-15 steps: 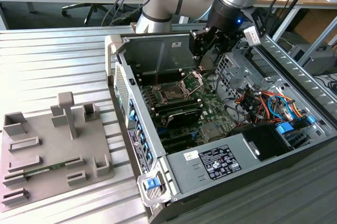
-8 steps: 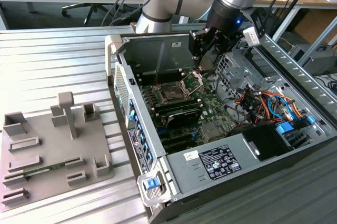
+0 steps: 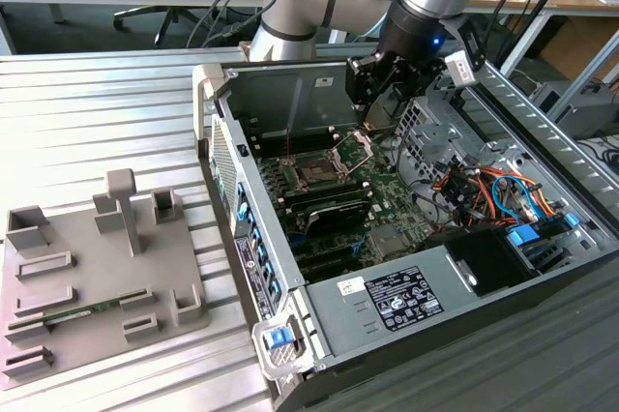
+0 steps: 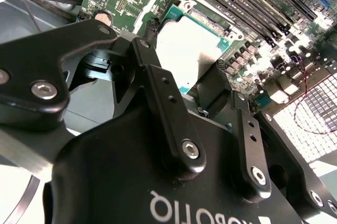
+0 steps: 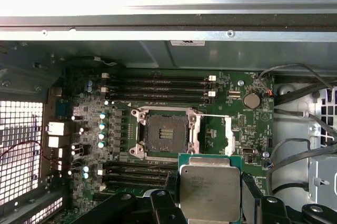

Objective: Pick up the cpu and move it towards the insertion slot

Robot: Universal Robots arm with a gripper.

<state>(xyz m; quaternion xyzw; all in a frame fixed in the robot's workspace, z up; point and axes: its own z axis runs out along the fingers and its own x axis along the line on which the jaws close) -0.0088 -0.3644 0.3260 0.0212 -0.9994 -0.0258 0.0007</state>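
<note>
The cpu (image 5: pixel 210 188) is a flat square chip with a silvery top and a green rim, gripped at two opposite edges by the black fingers (image 5: pixel 249 190). My gripper (image 4: pixel 185 50) is shut on the cpu (image 4: pixel 192 42) and holds it above the green motherboard. The insertion slot (image 5: pixel 165 132) lies open on the board, a dark square in a silver frame, a short way off from the held chip. In the exterior view my gripper (image 3: pixel 373 107) hangs inside the computer case, above and toward the exterior view's right of the insertion slot (image 3: pixel 317 172), whose hinged frame (image 3: pixel 354 149) stands raised.
Long black memory slots (image 5: pixel 158 88) run beside the socket. Bundled orange and blue cables (image 3: pixel 488 190) and a drive bay fill the case's right part. The case's metal walls (image 3: pixel 290 93) surround the board. A grey fixture tray (image 3: pixel 92 277) sits on the ribbed table at the exterior view's left.
</note>
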